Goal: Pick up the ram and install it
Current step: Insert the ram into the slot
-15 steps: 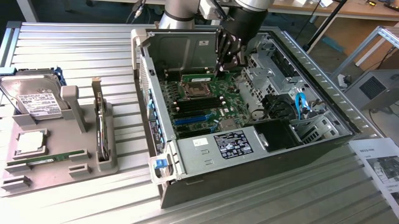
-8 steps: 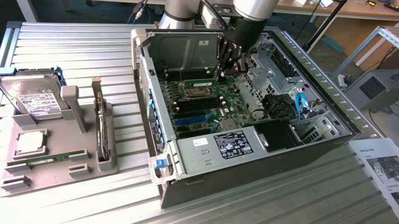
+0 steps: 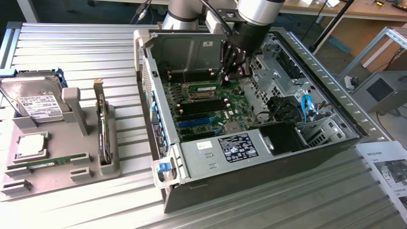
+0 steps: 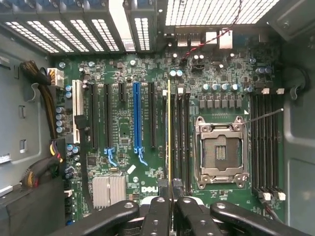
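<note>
My gripper (image 3: pixel 230 72) is down inside the open computer case (image 3: pixel 160 143), over the green motherboard (image 3: pixel 210 102). It is shut on the ram (image 4: pixel 169 132), which in the wrist view appears edge-on as a thin yellow-green strip between the black fingers (image 4: pixel 156 214). The ram runs parallel to the black memory slots (image 4: pixel 181 142) beside the silver CPU socket (image 4: pixel 220 152), at the edge of that bank. Whether it touches a slot I cannot tell.
A grey holder (image 3: pixel 70 174) at the exterior view's left carries a hard drive (image 3: pixel 38 102), an upright expansion card (image 3: pixel 102 129) and another green stick (image 3: pixel 51 163). Drive cages and cables (image 3: pixel 286 109) crowd the case's right side. More memory slots (image 4: pixel 266 142) flank the socket.
</note>
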Action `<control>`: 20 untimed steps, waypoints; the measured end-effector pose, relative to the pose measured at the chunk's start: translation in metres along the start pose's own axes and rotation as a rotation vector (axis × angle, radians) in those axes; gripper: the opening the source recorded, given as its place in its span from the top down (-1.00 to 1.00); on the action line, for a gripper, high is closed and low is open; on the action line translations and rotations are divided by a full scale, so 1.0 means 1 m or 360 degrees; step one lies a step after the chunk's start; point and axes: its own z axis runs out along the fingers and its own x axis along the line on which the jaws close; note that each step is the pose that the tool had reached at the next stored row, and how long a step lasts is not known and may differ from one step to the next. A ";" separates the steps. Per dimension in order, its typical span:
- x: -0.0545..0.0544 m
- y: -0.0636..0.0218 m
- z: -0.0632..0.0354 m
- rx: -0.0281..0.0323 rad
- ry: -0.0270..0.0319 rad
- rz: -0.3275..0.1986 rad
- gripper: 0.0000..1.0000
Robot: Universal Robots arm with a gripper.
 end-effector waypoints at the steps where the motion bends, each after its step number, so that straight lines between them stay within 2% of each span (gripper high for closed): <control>1: 0.000 -0.0002 0.0016 0.00000 0.00001 0.0000 0.76; 3: 0.000 -0.0009 0.0061 0.00000 0.00000 0.0000 0.76; 11: 0.000 -0.0021 0.0114 -0.00001 0.00001 0.0000 0.76; 20: 0.000 -0.0038 0.0224 0.00000 0.00001 0.0000 0.76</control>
